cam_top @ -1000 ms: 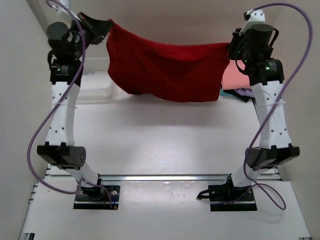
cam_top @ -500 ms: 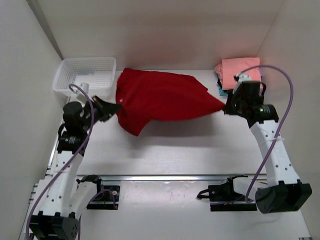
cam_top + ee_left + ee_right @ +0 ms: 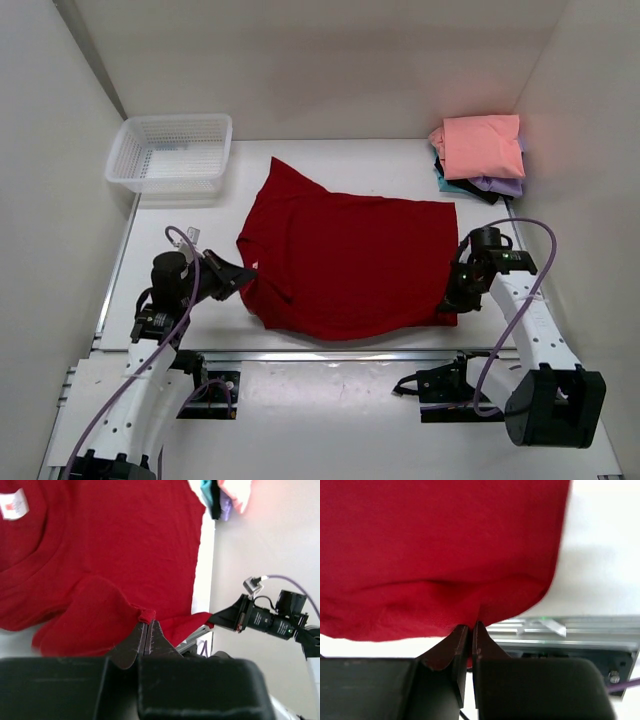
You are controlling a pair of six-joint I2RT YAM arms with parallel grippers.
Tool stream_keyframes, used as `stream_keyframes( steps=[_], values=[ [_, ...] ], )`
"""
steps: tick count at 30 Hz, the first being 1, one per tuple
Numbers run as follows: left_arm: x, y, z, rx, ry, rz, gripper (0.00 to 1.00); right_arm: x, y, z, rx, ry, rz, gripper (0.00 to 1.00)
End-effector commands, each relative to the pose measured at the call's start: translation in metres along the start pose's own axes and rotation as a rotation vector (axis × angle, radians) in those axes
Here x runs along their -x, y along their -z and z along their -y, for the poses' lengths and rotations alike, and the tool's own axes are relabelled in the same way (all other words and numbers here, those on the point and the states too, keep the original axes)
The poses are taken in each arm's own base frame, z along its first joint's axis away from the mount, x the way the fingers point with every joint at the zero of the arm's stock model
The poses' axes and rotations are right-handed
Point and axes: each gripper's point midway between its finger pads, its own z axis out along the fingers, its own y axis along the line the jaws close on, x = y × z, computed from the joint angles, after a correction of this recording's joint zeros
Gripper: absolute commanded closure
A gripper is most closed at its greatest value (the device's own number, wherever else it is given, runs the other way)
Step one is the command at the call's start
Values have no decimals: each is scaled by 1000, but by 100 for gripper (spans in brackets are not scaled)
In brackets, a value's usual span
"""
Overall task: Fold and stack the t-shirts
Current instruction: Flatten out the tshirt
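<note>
The dark red t-shirt (image 3: pixel 350 260) lies spread on the table's middle, its near edge close to the front rail. My left gripper (image 3: pixel 243 276) is shut on its left edge near the sleeve; the pinched fold shows in the left wrist view (image 3: pixel 147 616). My right gripper (image 3: pixel 452 297) is shut on the shirt's near right corner, which shows in the right wrist view (image 3: pixel 472 622). A stack of folded shirts, salmon pink (image 3: pixel 483 145) on top over lavender, teal and black, sits at the back right.
A white mesh basket (image 3: pixel 172 152) stands at the back left. The metal rail (image 3: pixel 330 354) runs along the table's near edge. White walls close in on both sides.
Both arms have come down and toward the near edge, pulling the red shirt from hanging in the air to lying spread on the table. Both grippers stayed shut on it.
</note>
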Motion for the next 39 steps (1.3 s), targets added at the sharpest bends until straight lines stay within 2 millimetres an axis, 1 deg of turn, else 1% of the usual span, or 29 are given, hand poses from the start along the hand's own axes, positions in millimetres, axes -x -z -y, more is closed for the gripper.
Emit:
stream_keyframes(
  steps=[1, 7, 9, 10, 12, 13, 14, 15, 16, 17, 18, 20, 21, 22, 23, 24, 25, 26, 27, 28, 29, 30, 31, 32, 33, 35, 37, 38, 39],
  values=[
    [-1, -4, -11, 19, 60, 0, 100, -3, -4, 7, -8, -55, -45, 100],
    [16, -18, -27, 111, 64, 17, 100, 11, -14, 20, -63, -67, -66, 100],
    [37, -19, -19, 137, 29, 58, 100, 25, -13, 18, -52, -71, -36, 100],
    [44, -23, -26, 181, 26, 65, 100, 36, -10, 14, -40, -53, -13, 100],
    [73, -28, -17, 218, -9, 114, 100, 72, -5, 5, -23, -38, 78, 100],
    [79, -39, -25, 255, 18, 98, 100, 85, -2, 3, -17, -42, 110, 100],
    [96, -44, -13, 244, 15, 118, 100, 106, -1, -3, 1, -43, 143, 100],
    [144, -72, 6, 247, 47, 135, 100, 152, -2, -9, 2, -39, 172, 100],
    [158, -93, 6, 246, 42, 107, 100, 192, 22, -26, 12, 26, 268, 100],
    [200, -94, 59, 150, -44, 179, 100, 233, 48, -39, -14, 70, 352, 99],
    [212, -113, 59, 166, -104, 154, 100, 251, 51, -52, -39, 143, 371, 99],
    [290, -104, 147, 108, -337, 289, 100, 313, 143, -88, -76, 217, 665, 100],
    [319, -71, 211, 14, -432, 402, 100, 323, 172, -101, -54, 230, 764, 100],
    [332, -68, 212, 46, -485, 425, 100, 327, 198, -118, -32, 256, 841, 100],
    [342, -46, 242, 21, -532, 499, 100, 330, 222, -117, -78, 258, 913, 100],
    [345, -30, 252, 16, -592, 535, 100, 324, 233, -121, -79, 266, 932, 100],
    [347, 1, 266, 10, -638, 608, 100, 319, 236, -117, -74, 259, 933, 100],
    [333, 13, 266, 9, -668, 618, 100, 313, 218, -110, -70, 255, 887, 100],
    [317, -7, 227, 66, -644, 547, 100, 301, 196, -104, -64, 255, 825, 100],
    [297, 2, 215, 60, -661, 551, 100, 295, 195, -99, -44, 258, 819, 100],
    [283, 23, 222, 31, -662, 595, 100, 283, 171, -90, -51, 249, 754, 99],
    [263, 8, 189, 63, -631, 541, 100, 270, 156, -82, -41, 239, 712, 99],
    [246, 27, 196, 23, -618, 564, 100, 262, 154, -82, -8, 238, 709, 100],
    [221, 26, 172, 33, -579, 519, 100, 249, 132, -74, 9, 218, 644, 100],
    [199, 14, 135, 95, -542, 449, 100, 233, 118, -71, 29, 219, 603, 100],
    [158, 22, 103, 121, -511, 381, 100, 209, 91, -69, 69, 227, 528, 100],
    [116, 18, 44, 205, -454, 272, 100, 174, 56, -56, 98, 199, 421, 100],
    [103, 25, 34, 211, -436, 258, 100, 165, 50, -53, 112, 181, 396, 100],
    [86, 21, 5, 255, -401, 209, 100, 147, 30, -47, 120, 170, 335, 99]
  ],
)
